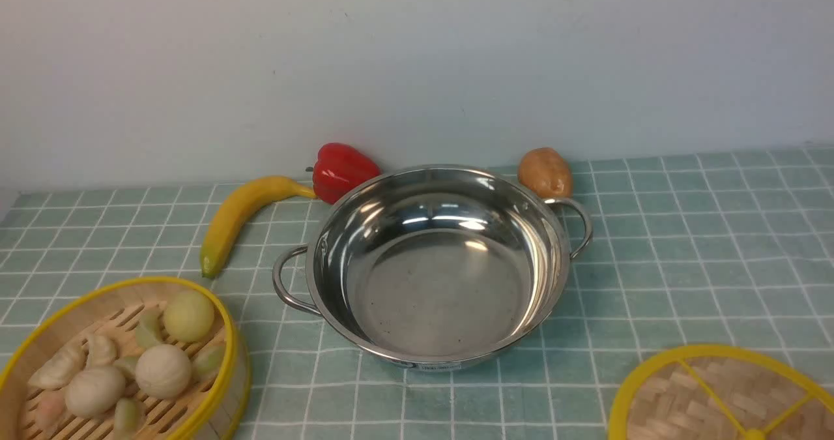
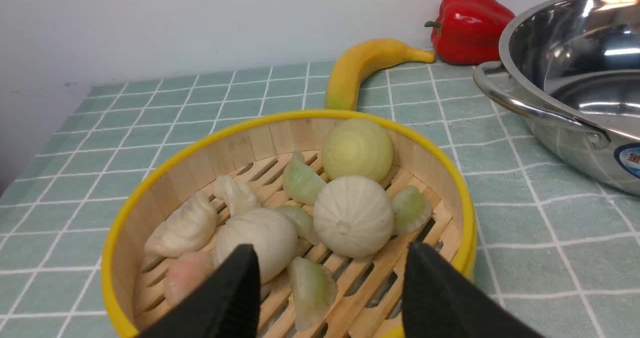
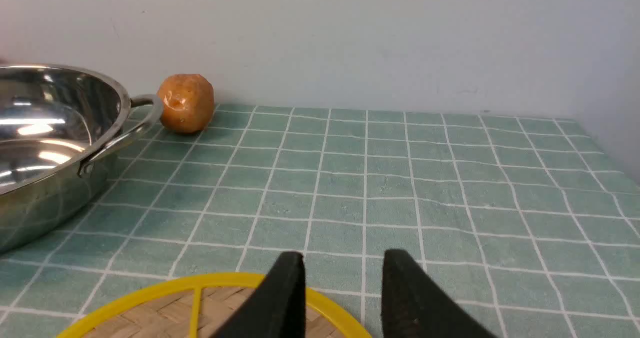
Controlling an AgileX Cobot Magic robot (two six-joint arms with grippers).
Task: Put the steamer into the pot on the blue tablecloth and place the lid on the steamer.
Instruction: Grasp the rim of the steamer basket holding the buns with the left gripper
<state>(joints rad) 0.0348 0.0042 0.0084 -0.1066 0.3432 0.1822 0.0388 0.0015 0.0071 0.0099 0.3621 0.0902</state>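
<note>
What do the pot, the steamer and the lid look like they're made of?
The pot looks like polished stainless steel: mirror-like reflections. The steamer: pale, matte bamboo or wood slats; glossy yellow rim, possibly plastic. The lid: woven bamboo strips; yellow rim and spokes, probably plastic.

Even soft lighting, sharp pictures, glare inside the pot (image 1: 443,264).

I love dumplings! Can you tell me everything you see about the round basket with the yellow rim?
The steamer is a round, shallow bamboo basket with a yellow rim, pale wooden walls and a slatted floor. It sits upright and uncovered on the blue tablecloth at the robot's left, apart from the pot. Inside lie pale toy buns and dumplings, some greenish, one pinkish. The open left claw is at its near edge.
</note>
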